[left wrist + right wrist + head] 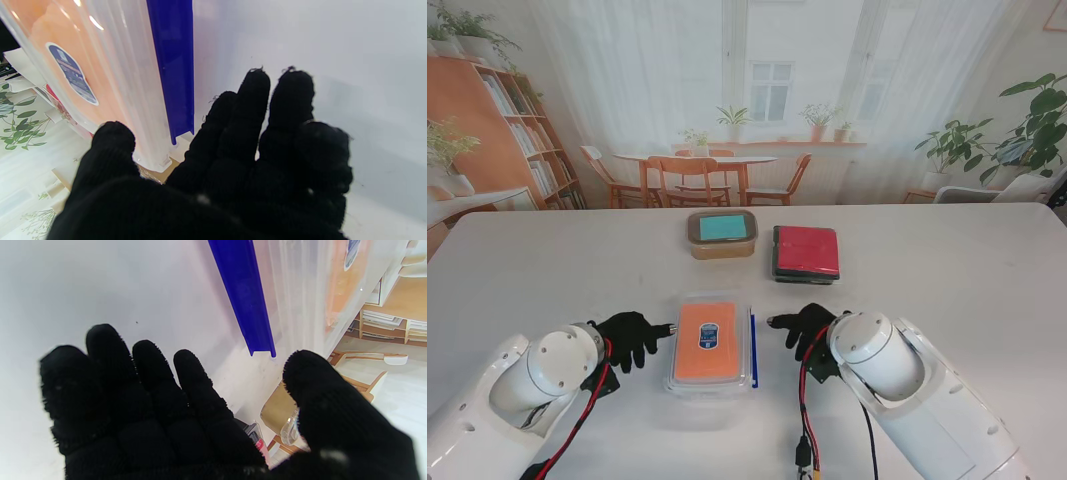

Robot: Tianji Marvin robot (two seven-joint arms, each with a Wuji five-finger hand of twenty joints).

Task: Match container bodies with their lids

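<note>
A clear lidded container (712,343) with orange contents and a blue side clip (753,347) lies on the table just in front of me. My left hand (632,338) is open at its left edge, fingertips almost touching it. On the other side, my right hand (805,328) is open a short gap from the clip. The left wrist view shows the container (100,66) and a blue clip (173,66) past the spread fingers (233,133). The right wrist view shows a blue clip (245,296) beyond its fingers (150,380). Neither hand holds anything.
Farther from me stand a tan container with a teal lid (722,233) and, to its right, a dark container with a red lid (806,252). The white table (947,280) spreads wide on both sides. Chairs and plants lie beyond its far edge.
</note>
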